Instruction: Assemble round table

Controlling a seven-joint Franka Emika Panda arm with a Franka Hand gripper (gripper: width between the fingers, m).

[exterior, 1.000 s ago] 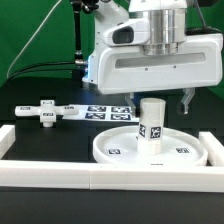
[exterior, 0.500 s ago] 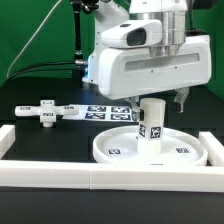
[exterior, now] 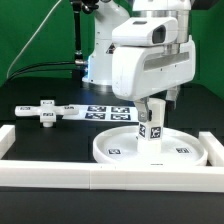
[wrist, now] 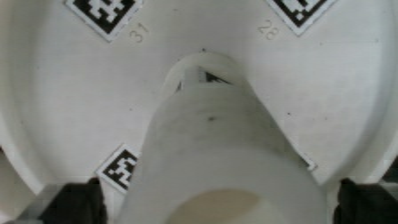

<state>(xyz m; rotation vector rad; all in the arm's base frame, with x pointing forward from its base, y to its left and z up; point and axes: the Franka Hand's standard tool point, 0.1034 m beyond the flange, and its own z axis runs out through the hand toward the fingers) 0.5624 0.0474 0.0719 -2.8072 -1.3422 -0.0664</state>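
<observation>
Exterior view, lower centre of the frame: the short cylinder leg (exterior: pixel 152 126) stands upright on the large rimmed disc (exterior: pixel 110 153), and the gripper (exterior: pixel 158 102) hangs right over its top. From the wrist view the fingers (wrist: pixel 71 200) are apart, one on each side of the leg, with no sign of them pressing it. I'd say taking hold of the leg is the step in hand. It wants a turn in place with the leg centred between the pads. A gentle close would avoid tipping the leg or dragging the disc. The cross-shaped piece (exterior: pixel 45 111) lies at middle left, well apart.

Exterior view low, mid-distance, wrist view very close, looking down leg (wrist: pixel 214 140) onto disc (wrist: pixel 45 110), shared by both.
</observation>
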